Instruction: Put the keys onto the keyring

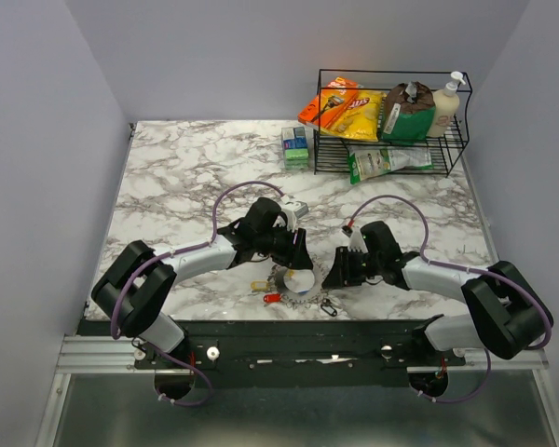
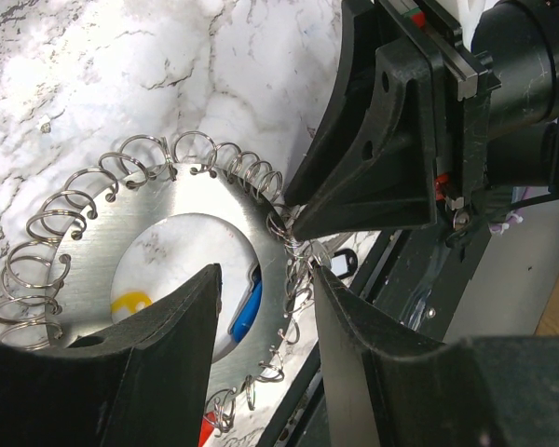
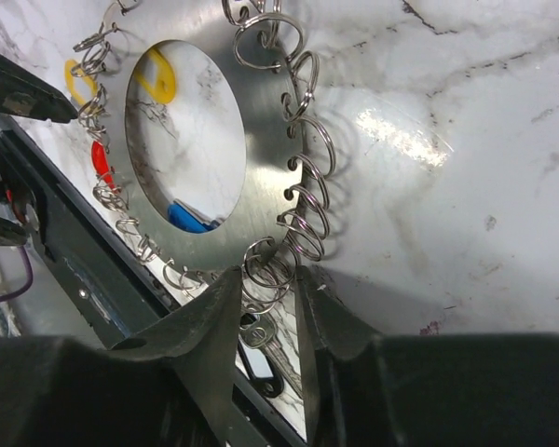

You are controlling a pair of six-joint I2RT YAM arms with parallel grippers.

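Note:
The keyring is a flat silver disc with a round hole and many small split rings along its rim; it also shows in the right wrist view and from above. My left gripper straddles the disc's band and is part open above it. My right gripper meets the rim from the other side, its fingers part open at the split rings. Loose keys lie under and around the disc: a yellow head, a red one, a blue one and a silver key.
A black wire rack holding snack bags and a bottle stands at the back right, with small boxes beside it. A black tag lies close to the table's front edge.

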